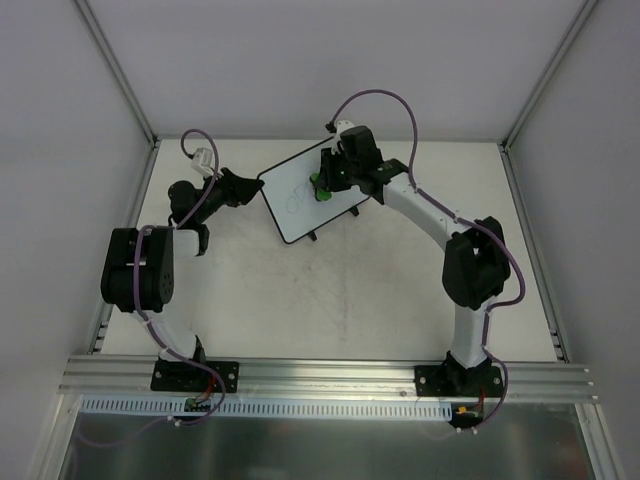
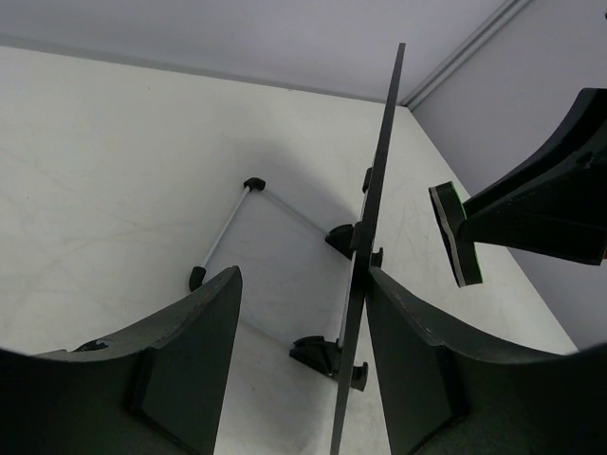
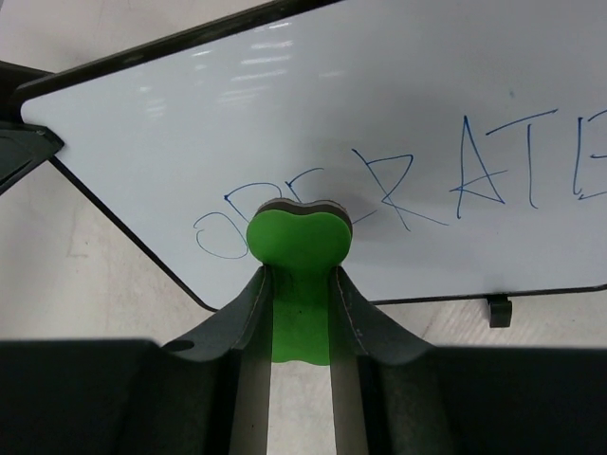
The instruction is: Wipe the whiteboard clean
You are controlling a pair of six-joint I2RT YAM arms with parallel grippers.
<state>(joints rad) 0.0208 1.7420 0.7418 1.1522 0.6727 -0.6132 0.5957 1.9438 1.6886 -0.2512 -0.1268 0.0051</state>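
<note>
Whiteboard (image 1: 300, 205), stood at the far middle of the surface (image 1: 350, 290). A green eraser (image 3: 299, 242) is clamped in the right tool (image 3: 299, 275) just before its written face. Its edge is straddled by the wide-spread left tool (image 2: 303, 280).

Left arm (image 1: 140, 270), right arm (image 1: 470, 265): white links, bulky black joint housings. Purple cables (image 1: 385, 95) loop along both. Black base plates (image 1: 195, 375) at 6 o'clock, red wiring (image 1: 470, 412) beneath. Left claw (image 2: 303, 275), right claw (image 3: 299, 275): matte black curved fingers (image 2: 190, 360); right's inner faces grey.
</note>
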